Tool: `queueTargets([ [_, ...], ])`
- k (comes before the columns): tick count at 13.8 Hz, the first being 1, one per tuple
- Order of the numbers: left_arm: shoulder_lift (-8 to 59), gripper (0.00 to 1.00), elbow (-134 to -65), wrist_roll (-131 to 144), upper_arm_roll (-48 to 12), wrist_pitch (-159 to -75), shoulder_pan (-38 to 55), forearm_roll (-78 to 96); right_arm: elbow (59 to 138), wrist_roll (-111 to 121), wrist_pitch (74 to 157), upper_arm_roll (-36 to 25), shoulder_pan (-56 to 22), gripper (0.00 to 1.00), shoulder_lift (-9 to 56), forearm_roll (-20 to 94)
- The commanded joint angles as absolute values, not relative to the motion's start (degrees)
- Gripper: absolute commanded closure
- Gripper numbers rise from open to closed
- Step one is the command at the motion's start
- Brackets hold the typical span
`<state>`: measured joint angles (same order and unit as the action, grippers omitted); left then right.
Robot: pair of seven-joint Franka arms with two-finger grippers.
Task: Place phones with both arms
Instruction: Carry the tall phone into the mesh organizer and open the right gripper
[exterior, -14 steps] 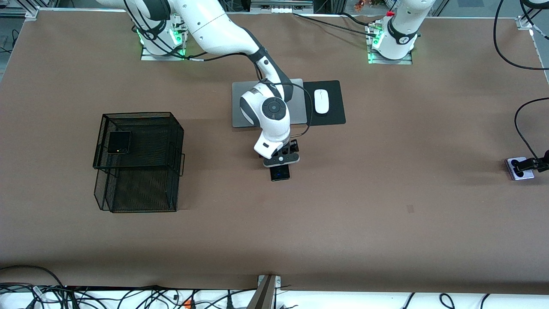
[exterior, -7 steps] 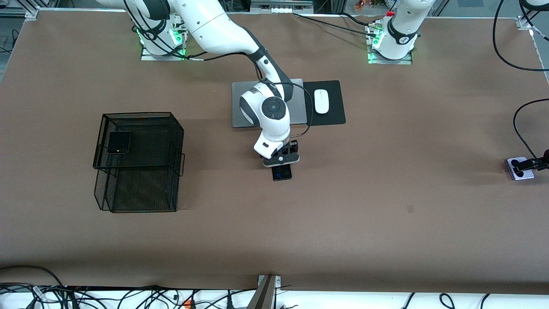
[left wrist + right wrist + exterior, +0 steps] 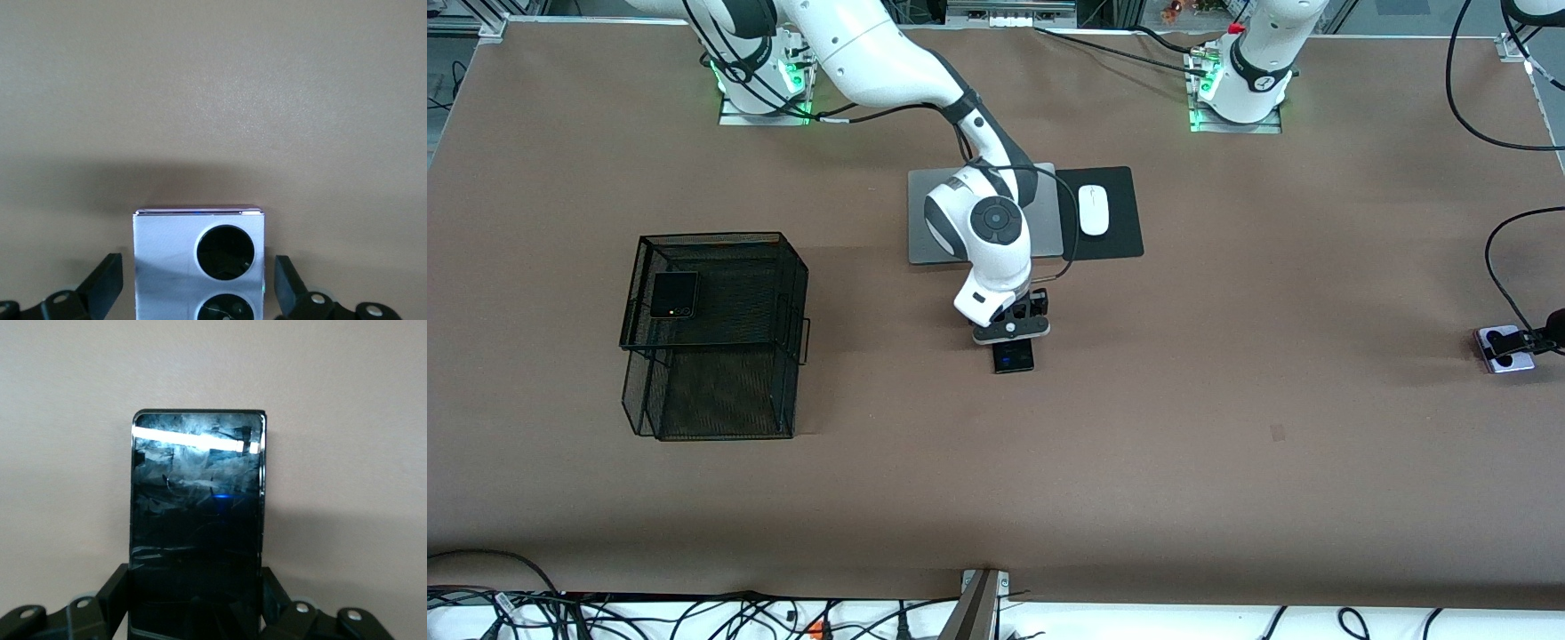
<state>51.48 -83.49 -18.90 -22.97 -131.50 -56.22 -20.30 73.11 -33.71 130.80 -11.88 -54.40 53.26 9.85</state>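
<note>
Right gripper (image 3: pixel 1014 342): closed on the slab phone (image 3: pixel 1014 356), above the tabletop near the table's middle, nearer the front camera than the laptop (image 3: pixel 925 222).
Right wrist view: the slab phone's glossy, smeared screen (image 3: pixel 195 520) is seen clamped between both fingers (image 3: pixel 113 593); the front view shows only the phone's end below the wrist.
Left gripper (image 3: pixel 199 283): spread wide, holding nothing; the lilac-white flip phone (image 3: pixel 199 263) is framed between the fingertips (image 3: pixel 107 283), not touched.
Front view: the lilac-white flip phone (image 3: pixel 1504 348) lies at the left arm's end of the table, only a dark part of the gripper showing beside it.
Black flip phone (image 3: pixel 673 295): resting on the upper tier of the mesh basket (image 3: pixel 783 284), toward the right arm's end.
Writing: none readable.
Surroundings: a white mouse (image 3: pixel 1093 210) on a black pad (image 3: pixel 1125 222), beside the laptop, which is partly covered by the right arm.
</note>
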Motion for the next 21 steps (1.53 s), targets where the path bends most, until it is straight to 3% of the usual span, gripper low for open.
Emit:
queueTargets([
  [1, 52.3, 0.0, -82.4, -19.0, -22.1, -131.2, -55.4, -19.9, 69.4, -34.6, 122.5, -12.7, -54.5, 1.0, 49.8, 10.7],
  [2, 52.3, 0.0, -82.4, -19.2, -22.1, -131.2, -55.4, -20.0, 67.7, -34.7, 120.2, -13.4, -54.4, 1.0, 49.1, 10.7],
  [4, 52.2, 0.39, -82.4, -19.6, -22.1, -131.1, -55.5, -20.6, 64.7, -35.8, 114.8, -15.0, -54.6, 1.0, 47.7, 10.4],
  [5, 52.2, 0.51, -82.4, -19.6, -22.1, -131.1, -55.5, -21.3, 62.9, -36.8, 112.2, -15.4, -54.7, 1.0, 46.7, 10.0],
  [9, 50.3, 0.53, -82.3, -19.2, -22.3, -130.5, -55.3, -22.4, 61.5, -37.0, 103.9, -18.4, -54.8, 1.0, 41.2, 9.4],
  [11, 47.7, 0.53, -82.0, -19.1, -23.0, -126.1, -53.8, -22.4, 65.0, -35.5, 99.1, -21.0, -54.7, 1.0, 37.4, 8.6],
  [15, 42.5, 0.53, -80.9, -16.8, -23.2, -115.3, -48.8, -21.8, 84.3, -24.6, 100.2, -28.3, -54.6, 1.0, 23.3, 8.8],
  [18, 38.3, 0.53, -80.9, -11.5, -23.2, -108.8, -43.2, -21.5, 99.5, -17.3, 106.1, -33.9, -54.7, 1.0, 13.4, 8.5],
  [21, 36.9, 0.53, -80.9, -3.0, -25.0, -104.0, -37.1, -21.4, 107.6, -12.6, 107.7, -39.7, -54.7, 1.0, 8.1, 7.4],
])
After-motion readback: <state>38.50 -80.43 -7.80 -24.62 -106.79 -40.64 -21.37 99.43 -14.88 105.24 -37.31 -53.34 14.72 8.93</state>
